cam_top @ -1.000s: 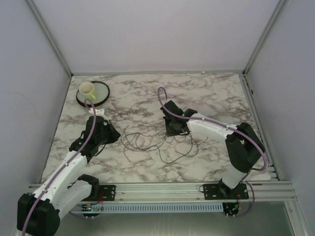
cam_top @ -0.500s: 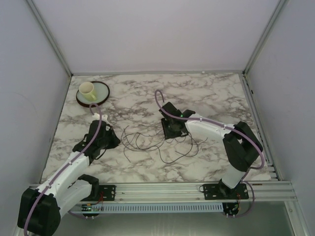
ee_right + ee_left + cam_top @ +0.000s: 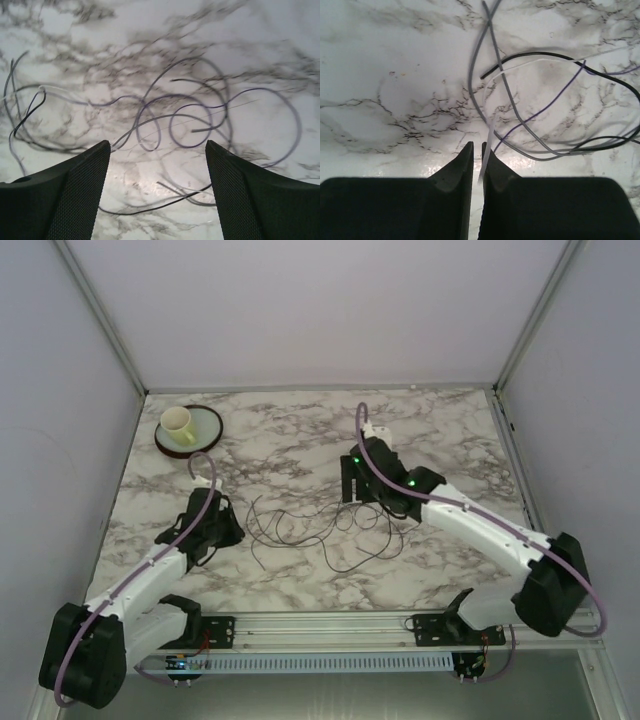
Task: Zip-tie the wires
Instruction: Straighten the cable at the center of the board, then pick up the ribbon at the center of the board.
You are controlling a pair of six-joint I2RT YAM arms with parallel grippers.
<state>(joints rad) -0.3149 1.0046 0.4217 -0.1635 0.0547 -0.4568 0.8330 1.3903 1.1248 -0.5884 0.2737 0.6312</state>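
Observation:
The wires (image 3: 320, 525) lie in loose grey, black and purple loops mid-table. My left gripper (image 3: 236, 531) is low at their left end. In the left wrist view its jaws (image 3: 477, 146) stand a narrow slit apart. The end of a thin white strip (image 3: 490, 127) lies in that slit against the right finger, with the wires (image 3: 520, 120) just beyond. My right gripper (image 3: 350, 492) hangs over the far right part of the tangle. Its fingers (image 3: 157, 144) are spread wide above the purple and grey loops (image 3: 185, 120), holding nothing.
A pale cup (image 3: 178, 423) stands on a dark-rimmed plate (image 3: 207, 436) in the far left corner. Grey enclosure walls close three sides. The metal rail (image 3: 330, 625) carrying both arm bases runs along the near edge.
The right gripper has opened wide and risen off the wires, shifting back and right. The left gripper slid slightly nearer, and its jaws have parted a crack.

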